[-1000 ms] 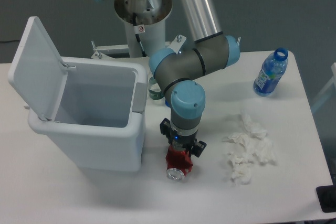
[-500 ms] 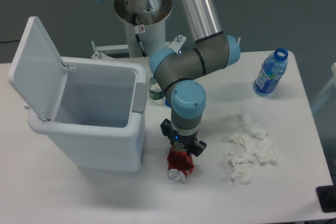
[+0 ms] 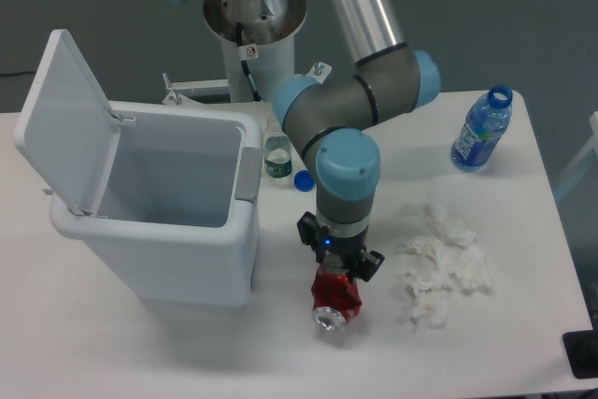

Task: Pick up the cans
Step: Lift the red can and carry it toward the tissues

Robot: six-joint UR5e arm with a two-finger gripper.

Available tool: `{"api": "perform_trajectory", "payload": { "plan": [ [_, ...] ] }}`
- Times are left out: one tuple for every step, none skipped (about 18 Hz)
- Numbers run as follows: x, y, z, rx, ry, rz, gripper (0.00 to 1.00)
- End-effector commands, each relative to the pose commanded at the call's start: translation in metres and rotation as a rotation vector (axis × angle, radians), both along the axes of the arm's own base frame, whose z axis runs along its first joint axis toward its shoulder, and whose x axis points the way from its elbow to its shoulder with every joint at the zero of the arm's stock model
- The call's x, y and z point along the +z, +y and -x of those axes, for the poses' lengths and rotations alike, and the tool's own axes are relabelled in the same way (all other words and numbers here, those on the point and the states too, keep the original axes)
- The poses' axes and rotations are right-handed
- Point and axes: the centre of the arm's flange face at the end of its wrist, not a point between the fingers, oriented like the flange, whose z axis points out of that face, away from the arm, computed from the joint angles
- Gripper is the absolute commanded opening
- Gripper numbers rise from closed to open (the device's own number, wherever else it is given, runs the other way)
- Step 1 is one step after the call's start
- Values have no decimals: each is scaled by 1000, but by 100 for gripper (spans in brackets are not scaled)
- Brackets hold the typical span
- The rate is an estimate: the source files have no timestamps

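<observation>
A small dented red can point(image 3: 335, 300) with a silver end faces the camera near the table's front, right of the bin. My gripper point(image 3: 337, 279) comes straight down on its upper part. The fingers sit tight against the can's sides, shut on it. The wrist body hides the fingertips and the far end of the can. I cannot tell whether the can rests on the table or hangs just above it.
An open white bin point(image 3: 163, 214) with its lid raised stands at the left. Crumpled white tissues point(image 3: 444, 263) lie right of the can. A blue bottle point(image 3: 482, 129) stands at the back right. A clear green-labelled bottle point(image 3: 277, 157) and a blue cap point(image 3: 303, 178) lie behind the arm.
The gripper and the red can have moved together to the right and toward the front edge. The green-labelled bottle and blue cap have come into view behind the arm.
</observation>
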Motion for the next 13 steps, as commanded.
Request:
{"api": "perform_trajectory", "payload": {
  "plan": [
    [11, -4, 5, -11, 15, -9, 48],
    [20, -10, 9, -27, 28, -14, 48],
    [31, -18, 16, -45, 40, -23, 48],
    [41, -25, 20, -68, 50, -28, 48],
    [47, -31, 22, -97, 54, -20, 48],
    [53, -38, 24, -116, 58, -15, 48],
    [57, -44, 25, -121, 51, -9, 48],
    [59, -50, 26, -117, 39, 2, 48],
    [63, -60, 29, -117, 29, 9, 48],
    [72, -70, 31, -133, 29, 11, 48],
    [79, -79, 34, -149, 23, 2, 48],
    [84, -88, 38, -155, 13, -14, 48],
    [92, -99, 41, -155, 4, -31, 48]
  ]
}}
